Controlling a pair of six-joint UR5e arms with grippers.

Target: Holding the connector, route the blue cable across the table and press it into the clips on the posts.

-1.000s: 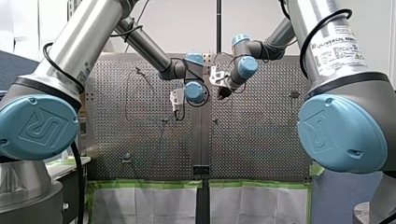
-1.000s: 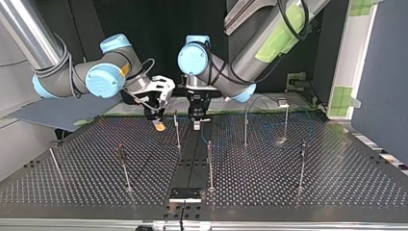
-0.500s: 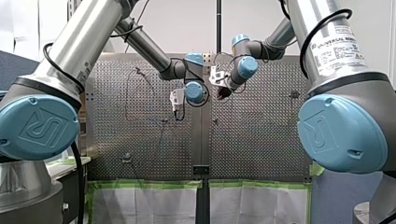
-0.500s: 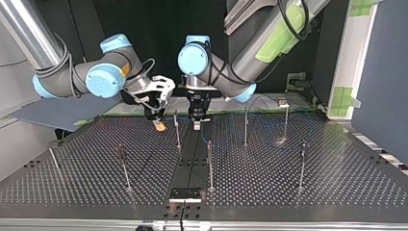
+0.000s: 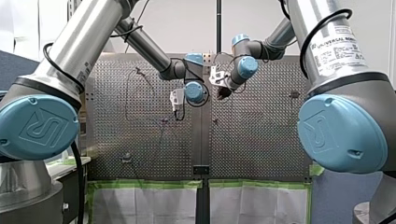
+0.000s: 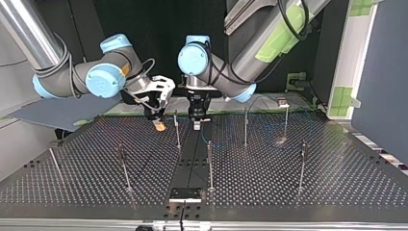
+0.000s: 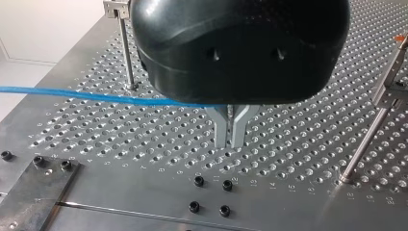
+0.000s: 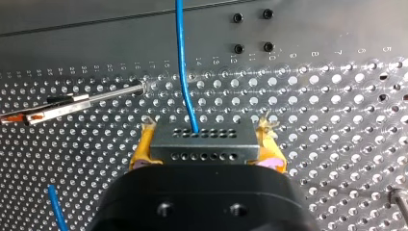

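My right gripper (image 8: 207,131) is shut on the connector (image 8: 202,139), a grey block with rows of holes held between yellow pads (image 8: 143,147). The blue cable (image 8: 180,57) leaves the connector's face and runs ahead over the perforated table (image 8: 337,96). In the left wrist view the blue cable (image 7: 96,96) comes in from the side and ends at the root of my left gripper's (image 7: 230,144) metal fingers, which are shut on it just above the table. In the top view my right gripper (image 6: 159,126) and left gripper (image 6: 196,125) hang side by side at the far middle, a post (image 6: 176,127) between them.
Several thin posts with clips stand on the table, among them one (image 6: 245,127) beside my left gripper, one (image 6: 210,163) and one (image 6: 123,166) nearer the camera. A black plate (image 6: 185,195) sits at the top view's near edge. Another clip post (image 7: 380,120) stands beside my left gripper.
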